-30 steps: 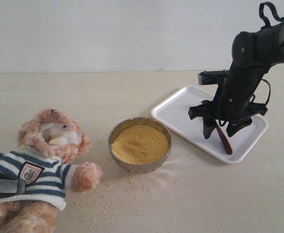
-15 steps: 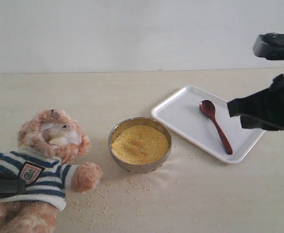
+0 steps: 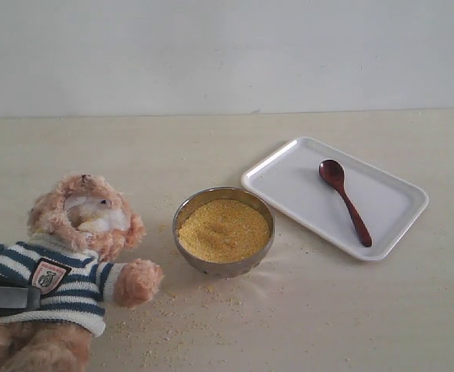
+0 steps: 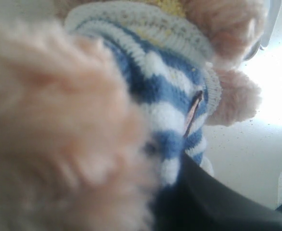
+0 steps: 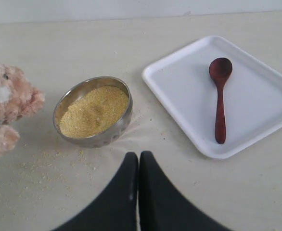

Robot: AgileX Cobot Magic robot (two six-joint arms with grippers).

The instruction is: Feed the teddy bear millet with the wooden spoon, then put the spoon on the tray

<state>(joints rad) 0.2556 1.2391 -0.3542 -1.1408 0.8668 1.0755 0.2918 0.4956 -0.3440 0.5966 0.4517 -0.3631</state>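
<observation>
Exterior, spoon: the spoon (image 3: 347,203) lies on the tray (image 3: 289,182) with its bowl toward the far rim, and nothing is touching it.
Exterior, millet: the millet (image 3: 223,229) is heaped in the steel bowl (image 3: 227,269), between the tray and the teddy bear (image 3: 72,263). Loose grains (image 3: 173,318) are scattered on the table (image 3: 328,310).
Exterior, left gripper: the left gripper (image 3: 2,297) lies across the bear's striped shirt at the edge of the view.
Left wrist, jaws: one dark finger (image 4: 218,202) rests against the shirt. Blurred fur hides the other, so I cannot tell whether the jaws are clamped on the bear.
Right wrist, jaws: the right gripper (image 5: 139,156) has its fingers pressed together, holds nothing, and hangs above bare table near the bowl.
</observation>
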